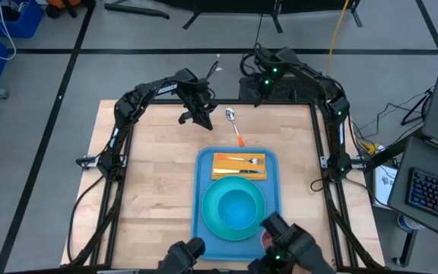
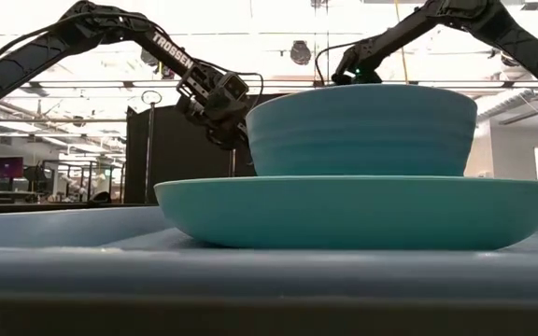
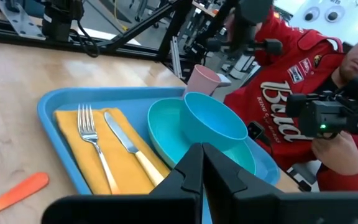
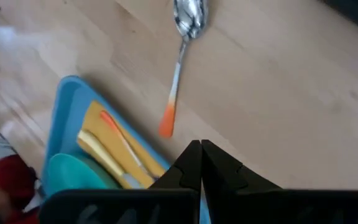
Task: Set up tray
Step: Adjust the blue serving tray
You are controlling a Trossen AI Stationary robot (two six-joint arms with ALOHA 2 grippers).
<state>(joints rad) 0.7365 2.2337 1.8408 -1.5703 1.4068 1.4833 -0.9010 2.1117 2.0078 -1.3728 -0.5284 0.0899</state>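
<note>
The light-blue tray (image 1: pixel 201 199) lies on the wooden table toward its near edge. On it a yellow napkin (image 1: pixel 225 172) carries a fork (image 3: pixel 92 138) and a knife (image 3: pixel 127 147). A turquoise plate (image 1: pixel 210 210) with a turquoise bowl (image 1: pixel 239 207) in it sits nearer on the tray. A spoon (image 1: pixel 236 126) with an orange handle lies on the bare table just beyond the tray's far rim. My left gripper (image 1: pixel 202 119) hovers shut above the table, left of the spoon. My right gripper (image 1: pixel 260 85) is shut, raised near the far edge.
A pink cup (image 3: pixel 202 79) stands at the tray's near right corner. A person in a red jacket (image 3: pixel 291 106) is at the near edge, with dark devices in front. Bare wood (image 1: pixel 147 183) lies left of the tray.
</note>
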